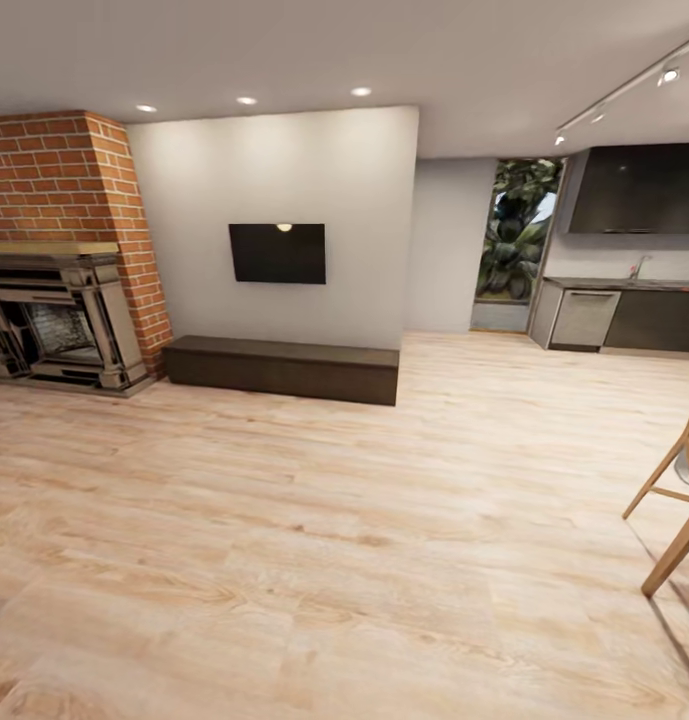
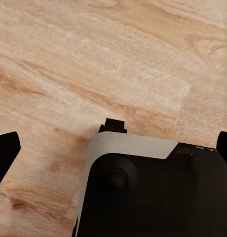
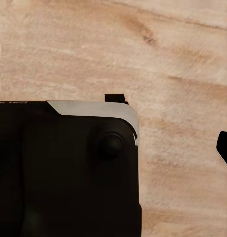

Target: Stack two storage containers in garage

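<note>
1. At about nine o'clock in the head view stood the brick fireplace (image 1: 59, 250), which marked the room as the living room.
2. Toward eleven o'clock a dark wall TV (image 1: 277, 253) hung above a low dark bench (image 1: 284, 368).
3. The light wood plank floor (image 1: 314, 540) ran across the middle; no storage container lay on it, so their place could not be told.
4. At two o'clock sat a kitchen counter (image 1: 624, 315), and at four o'clock the legs of a wooden chair (image 1: 676, 510).
5. Both wrist views looked down past the robot's dark base at planks; both claws were wide open.
6. Judged from the task, the containers would likely be stiff, light and broad, best taken by opposite rims.
</note>
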You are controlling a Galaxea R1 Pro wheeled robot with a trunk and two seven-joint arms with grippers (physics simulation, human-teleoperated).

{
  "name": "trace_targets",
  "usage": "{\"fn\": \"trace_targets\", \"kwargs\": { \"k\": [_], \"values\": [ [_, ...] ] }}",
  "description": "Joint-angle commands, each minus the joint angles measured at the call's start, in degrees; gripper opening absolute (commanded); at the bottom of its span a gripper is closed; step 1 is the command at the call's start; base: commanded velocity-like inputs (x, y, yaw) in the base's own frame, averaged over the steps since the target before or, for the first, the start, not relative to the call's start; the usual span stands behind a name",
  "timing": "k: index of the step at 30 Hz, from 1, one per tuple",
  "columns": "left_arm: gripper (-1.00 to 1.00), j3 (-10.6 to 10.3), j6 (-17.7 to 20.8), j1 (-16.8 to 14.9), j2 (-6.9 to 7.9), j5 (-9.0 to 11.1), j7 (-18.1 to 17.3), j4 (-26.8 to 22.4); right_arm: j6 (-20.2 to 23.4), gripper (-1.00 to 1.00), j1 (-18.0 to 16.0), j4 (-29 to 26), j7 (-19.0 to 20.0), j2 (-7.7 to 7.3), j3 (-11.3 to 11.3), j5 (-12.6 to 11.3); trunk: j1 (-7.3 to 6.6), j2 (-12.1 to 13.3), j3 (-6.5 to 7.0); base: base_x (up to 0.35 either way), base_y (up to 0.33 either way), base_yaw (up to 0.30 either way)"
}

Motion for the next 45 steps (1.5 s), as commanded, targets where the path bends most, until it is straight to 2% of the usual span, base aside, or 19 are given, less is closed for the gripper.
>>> {"fn": "trace_targets", "kwargs": {
  "k": [1,45],
  "values": [
    [1.00,-0.5,-0.1,0.0,0.00,0.5,0.1,0.0,-0.3,1.00,-0.1,0.2,-0.2,0.02,0.3,-0.3,0.04,0.0,-0.07,0.326,0.000,0.000],
    [1.00,-0.5,-0.2,0.0,-0.09,0.5,0.1,0.0,-0.3,1.00,-0.1,0.2,-0.2,0.02,0.3,-0.3,0.04,0.0,-0.07,0.326,0.000,0.000]
  ]
}}
